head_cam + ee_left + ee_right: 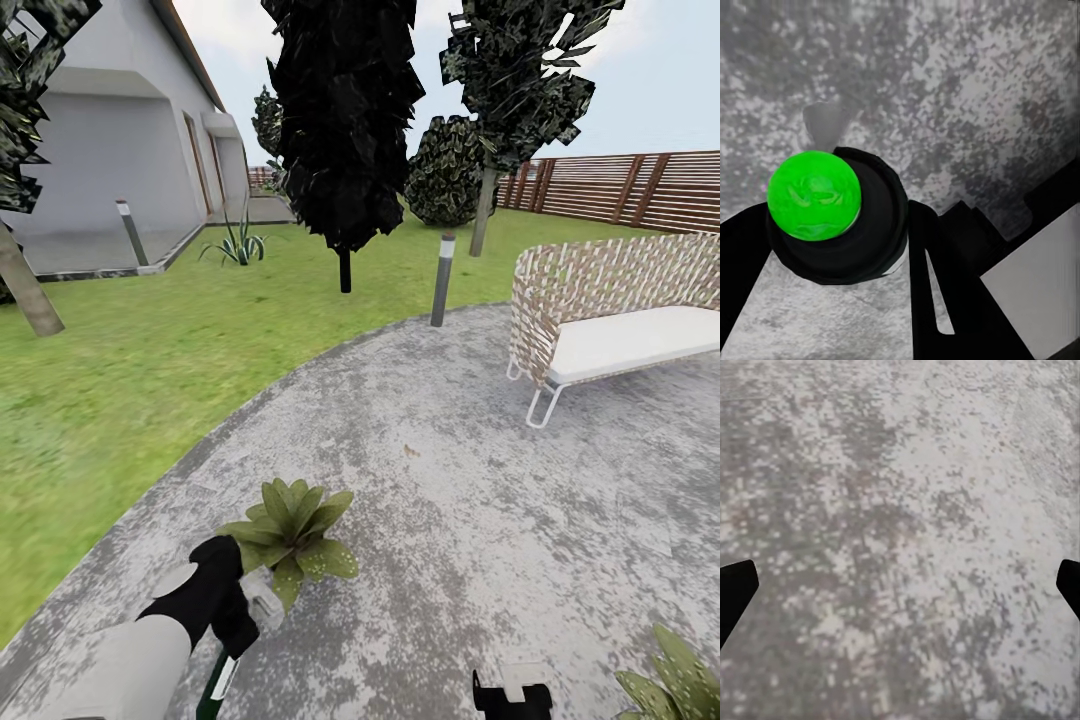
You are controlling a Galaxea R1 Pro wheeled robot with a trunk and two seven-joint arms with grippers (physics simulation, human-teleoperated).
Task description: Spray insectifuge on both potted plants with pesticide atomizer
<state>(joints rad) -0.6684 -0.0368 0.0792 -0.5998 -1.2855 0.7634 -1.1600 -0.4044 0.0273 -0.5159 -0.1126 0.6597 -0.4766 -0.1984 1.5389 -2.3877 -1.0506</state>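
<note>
My left gripper is shut on the pesticide atomizer. Its dark-green body with a white label hangs below the fingers, and its whitish trigger head sits right beside one potted plant, a low rosette of broad green leaves on the grey paving. In the left wrist view the atomizer is seen end-on as a bright green disc between the black fingers. The other potted plant is at the lower right corner. My right gripper is open over bare paving, with its fingertips wide apart.
A wicker seat with a white cushion stands on the paving at the right. A bollard light and a dark tree stand at the paving's far edge. Lawn lies to the left, and a wooden fence runs behind.
</note>
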